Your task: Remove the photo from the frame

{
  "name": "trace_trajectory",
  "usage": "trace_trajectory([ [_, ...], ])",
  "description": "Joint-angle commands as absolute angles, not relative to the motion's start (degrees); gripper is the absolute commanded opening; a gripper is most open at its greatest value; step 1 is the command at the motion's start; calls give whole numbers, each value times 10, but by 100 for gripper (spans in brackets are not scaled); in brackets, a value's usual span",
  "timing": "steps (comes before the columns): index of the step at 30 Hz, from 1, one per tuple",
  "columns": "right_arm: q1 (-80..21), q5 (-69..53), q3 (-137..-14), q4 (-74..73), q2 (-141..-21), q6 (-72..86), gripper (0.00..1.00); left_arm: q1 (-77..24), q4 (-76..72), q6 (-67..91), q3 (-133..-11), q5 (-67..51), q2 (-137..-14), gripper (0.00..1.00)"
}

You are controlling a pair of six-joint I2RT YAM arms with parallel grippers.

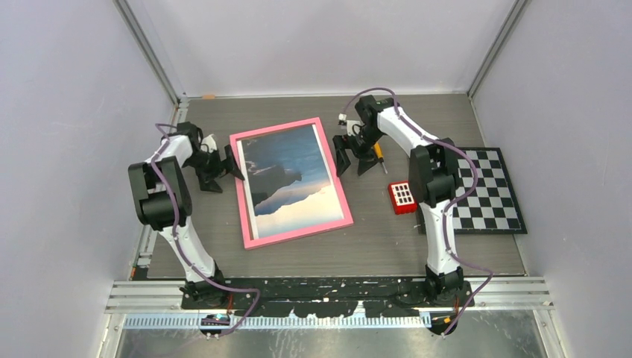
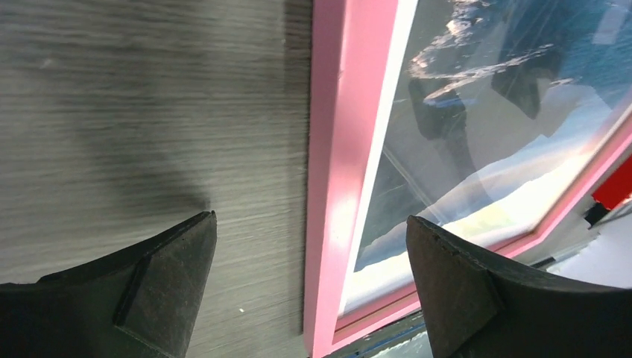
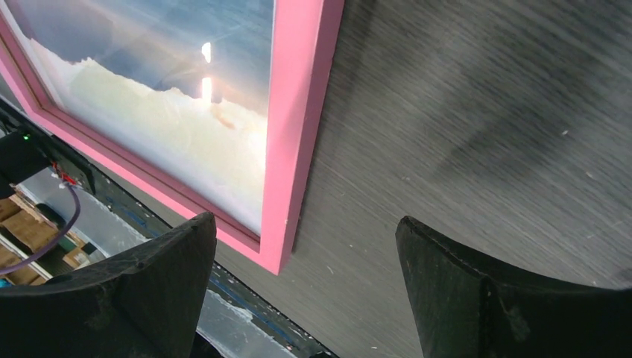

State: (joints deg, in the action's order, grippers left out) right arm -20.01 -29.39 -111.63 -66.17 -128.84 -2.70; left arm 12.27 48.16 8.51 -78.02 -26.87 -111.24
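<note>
Top external view, left to right: left fingers [image 1: 223, 173] released, spread across the frame's [image 1: 240, 195] left rail. Frame lies face up mid-bench [image 1: 373, 239], photo [image 1: 291, 179] inside. Right fingers [image 1: 353, 160] released beside its right rail. Beyond them: orange-handled tool [image 1: 380, 154], red box [image 1: 402, 197], checkerboard [image 1: 488, 190].

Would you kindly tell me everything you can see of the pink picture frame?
The frame is a large rectangle with a thin pink border, lying flat, face up and askew on the grey wood-grain table. The photo of sea and mountains sits inside under a glossy, reflective pane. The left gripper and right gripper hold open jaws at its left and right edges; neither is closed on it.
</note>
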Motion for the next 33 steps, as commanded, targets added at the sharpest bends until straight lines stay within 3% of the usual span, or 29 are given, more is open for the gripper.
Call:
trace_trajectory([
  [1,-198,-292,-1142,-655,-1299,-36,93,129,445,105,-771,-226,-1072,100],
  [20,-215,-358,-1053,-659,-1330,-75,93,88,376,120,-894,-290,-1206,100],
  [33,-289,-396,-998,-637,-1315,-91,93,19,378,99,-984,-325,-1298,100],
])
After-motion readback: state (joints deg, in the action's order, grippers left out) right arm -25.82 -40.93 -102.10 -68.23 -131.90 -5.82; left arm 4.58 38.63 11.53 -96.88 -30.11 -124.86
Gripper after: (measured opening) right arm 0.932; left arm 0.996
